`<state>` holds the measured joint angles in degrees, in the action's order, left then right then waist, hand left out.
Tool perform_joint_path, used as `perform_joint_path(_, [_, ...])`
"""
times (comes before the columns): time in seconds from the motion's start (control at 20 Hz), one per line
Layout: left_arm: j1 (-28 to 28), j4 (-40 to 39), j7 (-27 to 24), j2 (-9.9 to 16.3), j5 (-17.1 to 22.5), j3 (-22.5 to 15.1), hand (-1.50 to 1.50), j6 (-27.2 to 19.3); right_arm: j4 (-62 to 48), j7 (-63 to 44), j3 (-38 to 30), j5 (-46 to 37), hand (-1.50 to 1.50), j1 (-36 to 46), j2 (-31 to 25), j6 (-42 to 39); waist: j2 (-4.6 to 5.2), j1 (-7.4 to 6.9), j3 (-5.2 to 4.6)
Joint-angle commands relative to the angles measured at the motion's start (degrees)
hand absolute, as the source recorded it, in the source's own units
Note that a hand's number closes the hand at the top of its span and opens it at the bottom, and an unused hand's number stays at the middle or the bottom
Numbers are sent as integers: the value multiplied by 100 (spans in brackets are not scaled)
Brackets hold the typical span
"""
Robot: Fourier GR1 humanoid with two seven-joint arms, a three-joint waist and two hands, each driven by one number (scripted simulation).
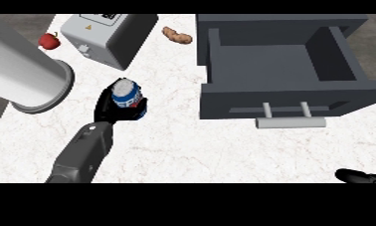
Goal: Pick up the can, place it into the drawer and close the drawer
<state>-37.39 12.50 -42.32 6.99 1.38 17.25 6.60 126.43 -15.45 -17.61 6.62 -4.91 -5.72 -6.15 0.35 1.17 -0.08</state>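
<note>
- Can (pixel 126 93), blue and white with a pale lid, sits at about nine o'clock from the middle of our view, on the white marbled worktop (pixel 183 145).
- We see our left hand (pixel 117 108) wrapped around it, the black fingers (pixel 140 106) curled against its side, so the lower part of the can is hidden.
- Our grey left forearm (pixel 82 155) runs down to seven o'clock, to the view's lower edge.
- At three o'clock from the can, well apart, stands the dark grey drawer (pixel 283 63), pulled open, with its hollow facing up.
- Its pale bar handle (pixel 290 122) lies at the near front, at about four o'clock in the view.
- Our right hand (pixel 356 175) shows only as a black tip at five o'clock, in the corner; we cannot tell how its fingers are set.
- At twelve o'clock from the can stands a grey and white box-shaped appliance (pixel 106 36).
- At ten o'clock lies a large pale cylinder (pixel 29 75), with a small red fruit (pixel 49 41) above it.
- A brown knobbly item (pixel 177 35) lies between the appliance and the drawer, at twelve o'clock in the view.
</note>
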Motion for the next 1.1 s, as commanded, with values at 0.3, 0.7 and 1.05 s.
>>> perform_joint_path(0.3, [-337,914,820,-276,234,-135,150,-191,-92,-41,-178,-93,-150,140,-48,111,-49,-135,11])
perform_joint_path(0.7, [-778,2335,2130,-694,411,-951,150,-1033,595,-380,-232,18,-150,-237,-45,44,-107,-154,15])
perform_joint_path(1.05, [-1223,3713,3794,-698,891,-1676,150,-1634,60,-39,-348,57,-150,-54,-68,-10,-92,-159,15])
